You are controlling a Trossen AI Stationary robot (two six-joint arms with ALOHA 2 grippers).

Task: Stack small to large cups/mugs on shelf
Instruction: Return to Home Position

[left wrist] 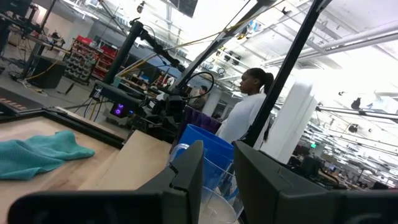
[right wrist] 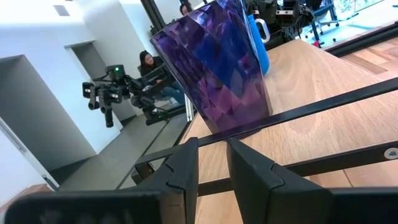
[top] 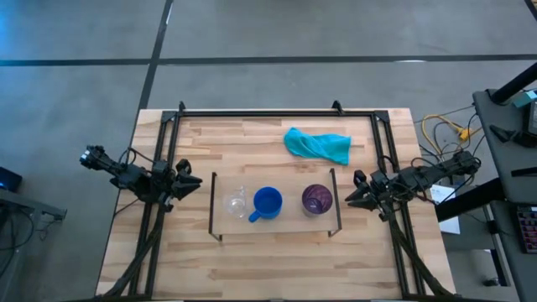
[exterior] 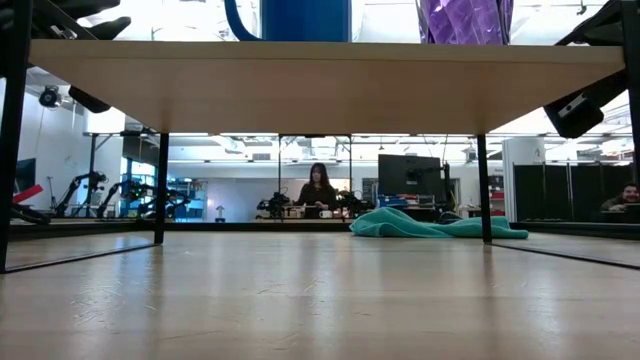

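Note:
Three cups stand in a row on the low wooden shelf (top: 285, 223) (exterior: 320, 90). The clear glass cup (top: 236, 202) (left wrist: 214, 186) is at its left end. The blue mug (top: 267, 203) (exterior: 305, 18) (left wrist: 208, 146) is in the middle, and the purple cup (top: 316, 200) (exterior: 465, 18) (right wrist: 217, 68) at its right end. My left gripper (top: 195, 184) (left wrist: 217, 158) hovers off the shelf's left end, pointing at the glass, fingers a little apart. My right gripper (top: 351, 195) (right wrist: 212, 155) hovers off the right end, facing the purple cup, also slightly open. Neither touches anything.
A teal cloth (top: 317, 144) (exterior: 430, 226) lies on the table beyond the shelf, toward the far right. The table's black frame (top: 268, 111) runs along the far and side edges. Bare wood lies in front of the shelf. People sit and stand in the room behind.

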